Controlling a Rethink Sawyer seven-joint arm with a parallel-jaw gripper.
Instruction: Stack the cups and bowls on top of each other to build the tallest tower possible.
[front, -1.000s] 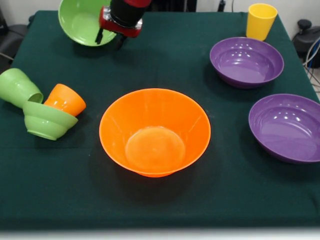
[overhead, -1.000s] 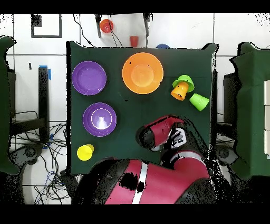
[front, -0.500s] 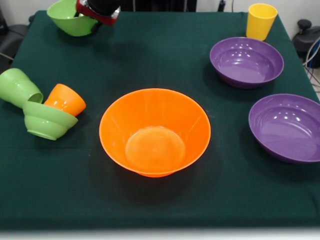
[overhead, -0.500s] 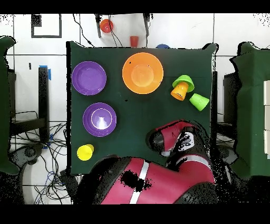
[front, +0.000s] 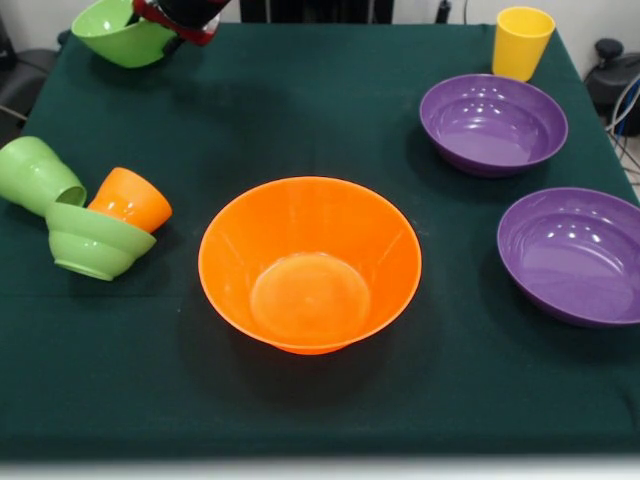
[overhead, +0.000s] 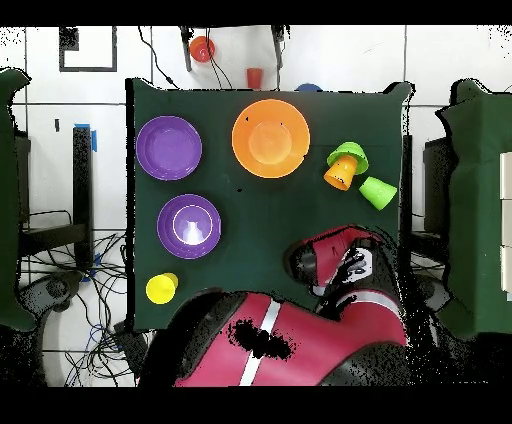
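Green bowl (front: 118, 32) farther left, tilted

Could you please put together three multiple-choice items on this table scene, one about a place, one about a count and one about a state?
1. Where on the dark green tablecloth does the small yellow plastic cup stand in the front view?
A. at the far right corner
B. inside the large orange plastic bowl
C. at the near left edge

2. How many wide shallow purple plastic bowls are on the table?
A. one
B. two
C. four

3. How is the small light-green plastic cup lying?
A. upright, mouth up
B. upside down on its rim
C. tipped on its side

Answers:
1. A, it stands beyond the farther purple bowl.
2. B, that one and the nearer purple bowl sit at the right.
3. C, its side rests on the cloth, beside the small orange plastic cup.
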